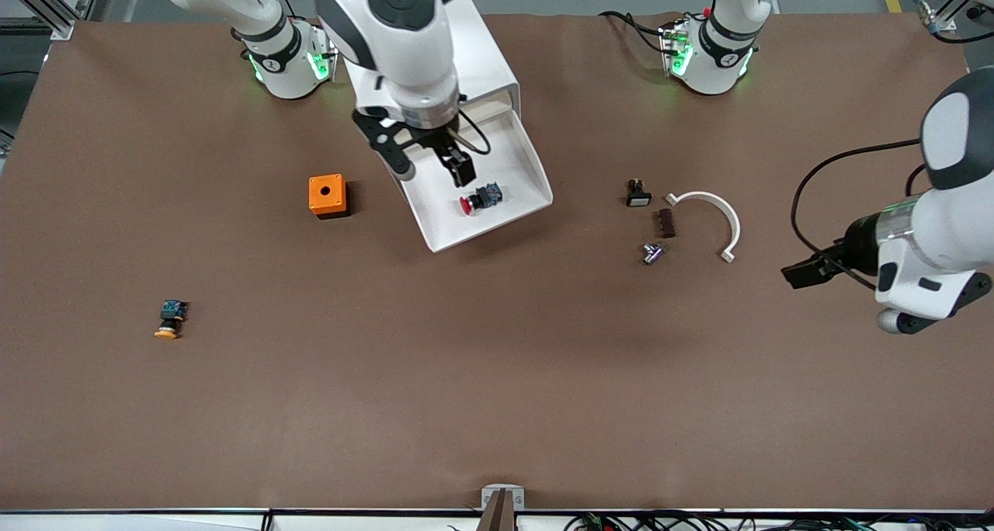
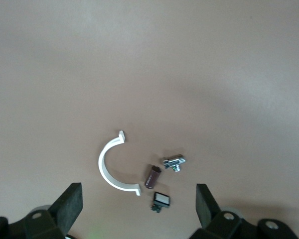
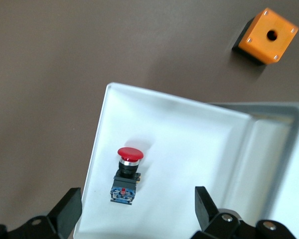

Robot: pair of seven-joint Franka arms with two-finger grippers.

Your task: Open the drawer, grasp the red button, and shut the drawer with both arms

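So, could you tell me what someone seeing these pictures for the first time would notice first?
Probably the drawer, pulled open from the white cabinet near the right arm's base, with the red-capped button lying inside. The right gripper hangs open high above it. The left gripper waits open toward the left arm's end of the table, near a curved white clip and a few small parts.

Brown matte table [image 1: 497, 391] carries white rounded cabinet [image 1: 485, 65] at 12 o'clock, its white tray drawer [image 1: 512, 166] pulled open. Orange box with a hole [image 1: 327, 196] beside the drawer, at 10. Orange-yellow-capped push button [image 1: 170, 319] at 8. At 2–3 o'clock a cluster: white curved plastic clip [image 1: 713, 219], small black switch with white face [image 1: 637, 193], dark brown cylinder [image 1: 666, 223], small silver metal fitting [image 1: 652, 253], all near each other, apart.
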